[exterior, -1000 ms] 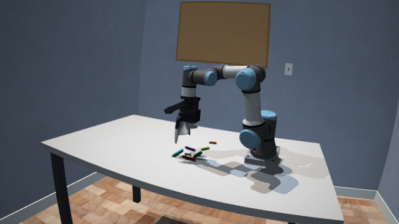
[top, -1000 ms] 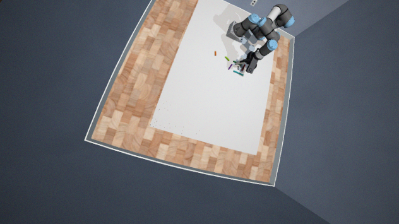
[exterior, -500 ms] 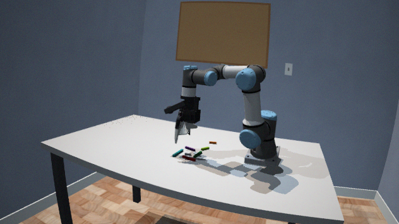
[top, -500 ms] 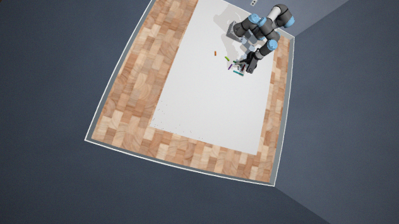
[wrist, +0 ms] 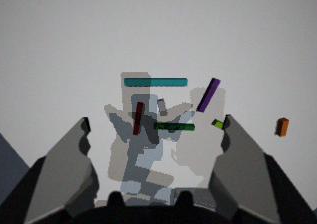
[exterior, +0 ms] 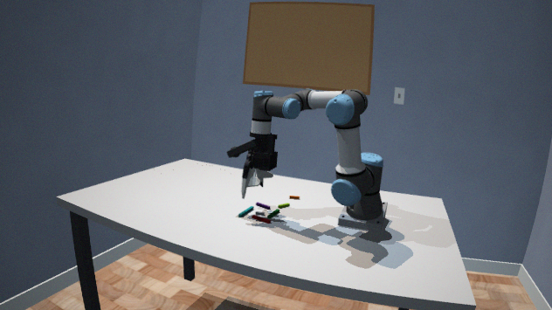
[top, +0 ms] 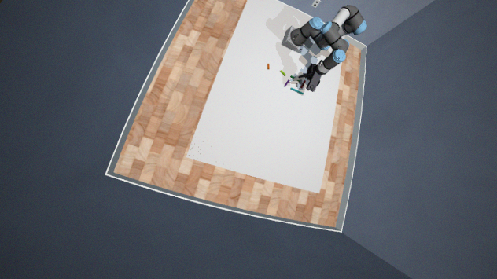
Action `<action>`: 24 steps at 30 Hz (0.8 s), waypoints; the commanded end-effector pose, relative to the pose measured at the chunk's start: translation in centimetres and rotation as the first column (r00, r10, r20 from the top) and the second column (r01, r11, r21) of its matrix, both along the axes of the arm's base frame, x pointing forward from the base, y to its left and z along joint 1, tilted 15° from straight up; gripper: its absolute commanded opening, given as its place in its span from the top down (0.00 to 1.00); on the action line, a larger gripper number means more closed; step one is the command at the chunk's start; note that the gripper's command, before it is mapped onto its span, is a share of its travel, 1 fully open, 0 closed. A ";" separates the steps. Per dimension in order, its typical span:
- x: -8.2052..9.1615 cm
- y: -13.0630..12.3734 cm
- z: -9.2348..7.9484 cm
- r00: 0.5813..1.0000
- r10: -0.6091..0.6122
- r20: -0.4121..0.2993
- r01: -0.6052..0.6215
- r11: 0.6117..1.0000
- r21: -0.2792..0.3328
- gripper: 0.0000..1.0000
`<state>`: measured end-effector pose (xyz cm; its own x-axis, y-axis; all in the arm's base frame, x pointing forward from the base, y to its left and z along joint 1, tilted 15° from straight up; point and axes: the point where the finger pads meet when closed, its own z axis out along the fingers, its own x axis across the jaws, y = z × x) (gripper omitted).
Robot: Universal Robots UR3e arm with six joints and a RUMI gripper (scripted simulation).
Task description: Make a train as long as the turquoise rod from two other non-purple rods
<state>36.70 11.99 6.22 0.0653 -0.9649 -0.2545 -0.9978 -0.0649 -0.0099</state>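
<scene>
My gripper (wrist: 155,116) is open and empty, high above the rods. The turquoise rod (top: 296,91) (exterior: 245,211) (wrist: 155,82) lies flat at the top of the group in the wrist view. Below it lie the red rod (exterior: 261,219) (wrist: 138,118), steeply slanted, and the short grey rod (exterior: 260,213) (wrist: 162,107). The green rod (exterior: 273,213) (wrist: 174,127) lies crosswise right of the red one. The lime rod (top: 283,73) (exterior: 284,205) (wrist: 217,123) is partly hidden by the right finger in the wrist view. No two rods touch end to end in a line.
The purple rod (top: 286,83) (exterior: 263,205) (wrist: 208,95) lies slanted right of the grey rod in the wrist view. The orange rod (top: 268,66) (exterior: 294,197) (wrist: 282,127) lies apart, farther right. Arm shadows fall over the red, grey and green rods on the white table (top: 252,125) (exterior: 175,200).
</scene>
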 end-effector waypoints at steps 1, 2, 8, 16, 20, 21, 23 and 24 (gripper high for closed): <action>0.1 -0.1 0.1 1.000 0.000 0.003 0.000 1.000 -0.001 0.00; 0.1 -0.1 0.1 1.000 0.000 0.003 0.000 1.000 -0.001 0.00; 0.4 -2.3 -0.5 1.000 -0.001 0.003 0.001 1.000 -0.004 0.00; 0.3 -9.7 -2.4 1.000 -0.001 0.003 0.001 1.000 -0.010 0.00; -0.1 -11.9 -3.0 1.000 -0.001 0.002 0.001 1.000 -0.010 0.00; -0.3 -12.9 -3.2 1.000 -0.001 0.002 0.001 1.000 -0.010 0.00; -0.8 -14.7 -3.7 1.000 -0.001 0.002 0.001 1.000 -0.008 0.00; -1.0 -15.6 -3.9 1.000 -0.001 0.002 0.001 1.000 -0.007 0.00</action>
<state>36.17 -0.84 2.96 0.0616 -0.9679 -0.2438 -0.9980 -0.0622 -0.0054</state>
